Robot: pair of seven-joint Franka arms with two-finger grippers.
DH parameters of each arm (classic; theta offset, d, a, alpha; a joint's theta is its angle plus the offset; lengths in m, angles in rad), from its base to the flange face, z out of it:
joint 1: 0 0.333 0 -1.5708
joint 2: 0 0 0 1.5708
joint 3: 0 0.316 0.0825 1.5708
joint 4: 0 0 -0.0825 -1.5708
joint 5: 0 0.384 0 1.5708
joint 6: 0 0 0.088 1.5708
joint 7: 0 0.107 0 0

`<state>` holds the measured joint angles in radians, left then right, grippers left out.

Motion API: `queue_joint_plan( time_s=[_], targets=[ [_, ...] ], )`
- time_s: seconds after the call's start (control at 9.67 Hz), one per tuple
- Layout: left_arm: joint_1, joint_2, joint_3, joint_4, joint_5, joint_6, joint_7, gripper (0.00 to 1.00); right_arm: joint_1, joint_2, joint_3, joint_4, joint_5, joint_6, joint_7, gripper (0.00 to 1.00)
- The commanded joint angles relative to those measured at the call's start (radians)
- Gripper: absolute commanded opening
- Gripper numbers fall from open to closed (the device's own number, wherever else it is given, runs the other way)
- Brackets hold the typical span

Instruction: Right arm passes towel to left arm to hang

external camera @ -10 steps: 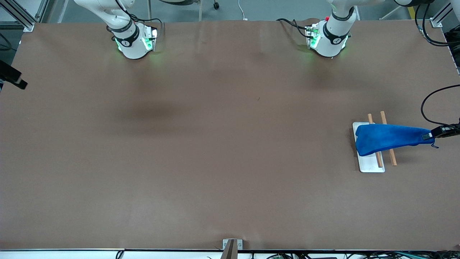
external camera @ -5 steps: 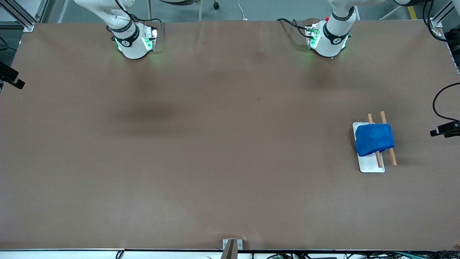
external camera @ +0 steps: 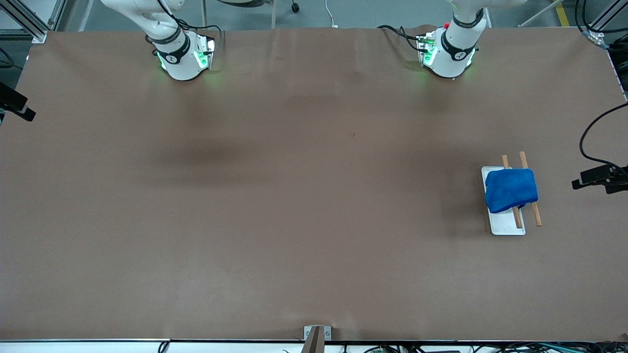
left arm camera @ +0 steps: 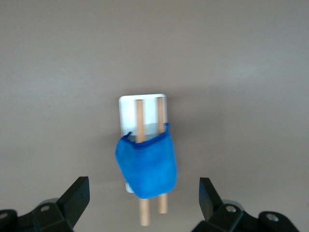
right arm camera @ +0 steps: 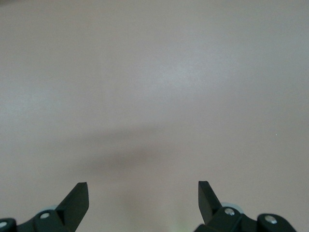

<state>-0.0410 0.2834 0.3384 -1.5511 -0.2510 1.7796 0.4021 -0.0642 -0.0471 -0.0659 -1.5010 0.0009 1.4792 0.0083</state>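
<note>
The royal-blue towel hangs folded over two wooden rods of a small rack with a white base, at the left arm's end of the table. My left gripper is open and empty, in the air beside the rack and apart from the towel. In the left wrist view the towel drapes over the rods, between my left gripper's spread fingers and farther off. My right gripper is at the right arm's end of the table. It is open and empty over bare table, and the arm waits.
The brown table cover is bare apart from the rack. The two arm bases stand along the edge farthest from the front camera. A small metal bracket sits at the nearest edge.
My left gripper let go of the towel's stretched corner. The towel's free end dropped over the rods. The open gripper then drifted slightly back toward the rack.
</note>
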Motion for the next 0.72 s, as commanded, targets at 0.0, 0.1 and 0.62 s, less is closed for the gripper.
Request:
queue_joint_plan(
  time_s=[0.0,0.1,0.62],
  targets=[
    [0.007,-0.128,-0.158,-0.083,0.157,-0.014,-0.138,1.0,-0.002,0.003,0.005,0.008,-0.018,-0.007,-0.004,1.0],
    [0.006,-0.157,-0.214,-0.077,0.176,-0.057,-0.173,1.0,-0.002,0.003,0.003,0.007,-0.018,-0.007,-0.002,1.0],
    [0.009,-0.285,-0.429,-0.001,0.252,-0.217,-0.389,1.0,-0.002,0.003,0.003,0.007,-0.016,-0.011,-0.004,1.0]
  ],
)
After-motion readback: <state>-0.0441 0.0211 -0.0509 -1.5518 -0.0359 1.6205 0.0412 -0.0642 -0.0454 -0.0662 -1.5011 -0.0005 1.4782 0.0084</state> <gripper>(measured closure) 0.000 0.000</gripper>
